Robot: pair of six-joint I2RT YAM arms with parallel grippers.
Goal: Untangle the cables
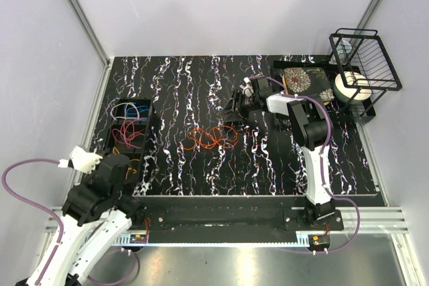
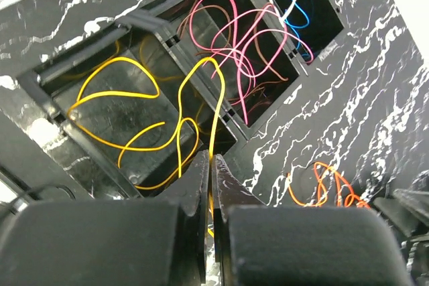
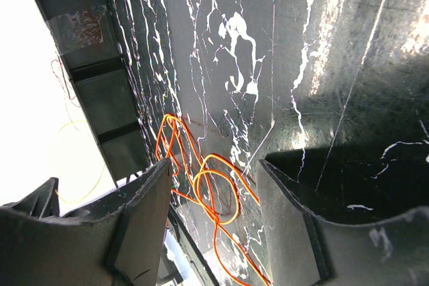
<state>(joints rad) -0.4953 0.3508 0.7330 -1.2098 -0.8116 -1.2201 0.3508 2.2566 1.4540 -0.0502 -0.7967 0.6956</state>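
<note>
The cables lie in two places. A tangle of orange cables [image 1: 212,137] [image 3: 175,132] [image 2: 328,185] rests on the marbled black table near its middle. A black compartment tray [image 1: 150,125] [image 2: 134,21] at the left holds a yellow cable [image 2: 213,118], pink-red cables [image 2: 231,38] and blue and white ones [image 2: 295,5], the blue and white sharing one compartment. My left gripper [image 2: 212,162] [image 1: 129,167] is shut on a strand of the yellow cable, just over the tray's near end. My right gripper [image 3: 214,165] [image 1: 234,108] hangs open above the table, right of the orange tangle, holding nothing.
A black wire rack [image 1: 365,58] stands at the back right, with a white roll [image 1: 352,88] under it and a patterned flat box [image 1: 305,80] beside it. Grey walls close the table on three sides. The arm bases sit on a rail [image 1: 221,218] at the near edge.
</note>
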